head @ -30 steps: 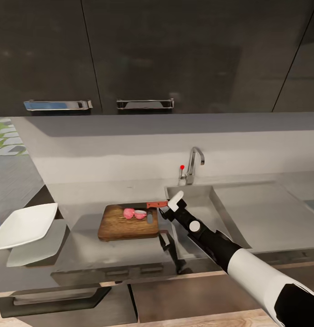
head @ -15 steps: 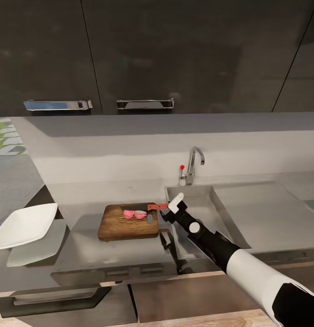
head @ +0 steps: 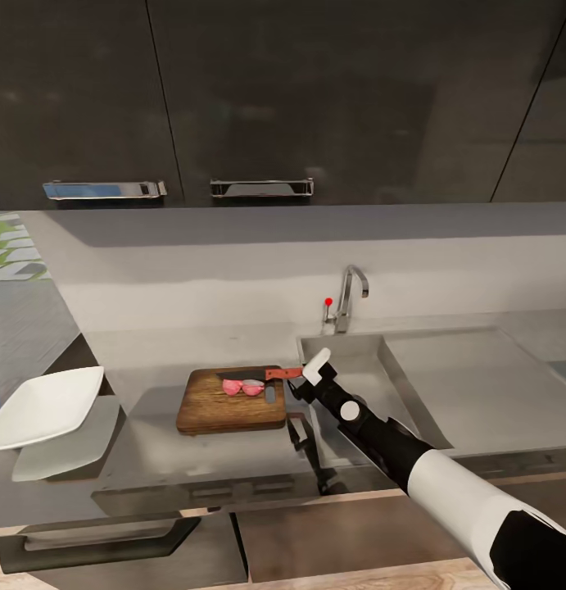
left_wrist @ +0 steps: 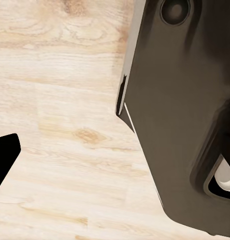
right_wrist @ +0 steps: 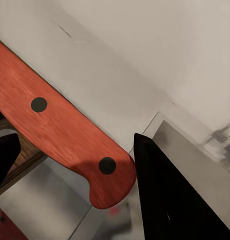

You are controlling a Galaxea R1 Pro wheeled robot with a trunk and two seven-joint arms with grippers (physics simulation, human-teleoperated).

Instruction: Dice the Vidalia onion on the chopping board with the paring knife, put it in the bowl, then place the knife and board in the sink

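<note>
Red-handled paring knife [head: 262,374] is clamped in the right tool [head: 301,378], its blade over the halved Vidalia onion [head: 242,387] on the chopping board [head: 209,407]; dicing seems underway, needing more downward cuts.

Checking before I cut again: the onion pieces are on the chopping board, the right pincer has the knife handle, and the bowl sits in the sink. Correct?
Not quite. In the head view, the bowl sits far left on the countertop, not in the sink. The onion pieces are on the chopping board, and the right pincer is at the knife handle.
</note>
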